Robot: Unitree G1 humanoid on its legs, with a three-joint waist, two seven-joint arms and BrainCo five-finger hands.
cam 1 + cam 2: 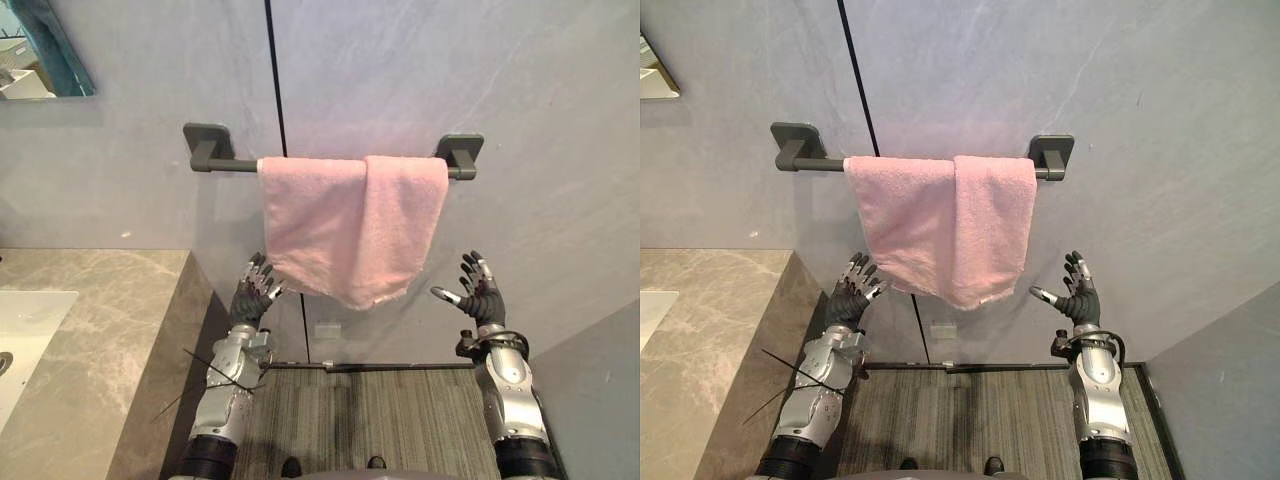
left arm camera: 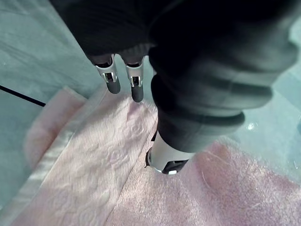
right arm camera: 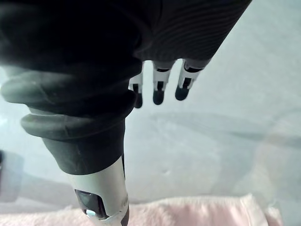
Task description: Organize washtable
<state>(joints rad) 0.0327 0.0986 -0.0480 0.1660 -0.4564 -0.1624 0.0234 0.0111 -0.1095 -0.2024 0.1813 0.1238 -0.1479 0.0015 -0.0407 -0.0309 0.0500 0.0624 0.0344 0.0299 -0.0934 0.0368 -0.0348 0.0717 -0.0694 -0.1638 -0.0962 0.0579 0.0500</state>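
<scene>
**Towel's on the bar but hanging crooked: how I'd square it up**

The pink towel point(image 1: 352, 225) is draped over the grey towel bar point(image 1: 225, 163) on the wall, next to the marble surface point(image 1: 100, 330). It hangs unevenly: one layer overlaps the other, and the bottom edge slants down to a point.

The left robot hand point(image 1: 255, 290) is up at the lower left corner, fingers straight and spread, holding nothing. I can't tell if it's actually touching the cloth. The right robot hand point(image 1: 480, 295) is wide open too, off to the right and clear of the towel.

My guess is the step is straightening the hang. I'd pinch each bottom corner lightly, pull down evenly and spread outward. Don't yank, or it could slide off the bar.
</scene>
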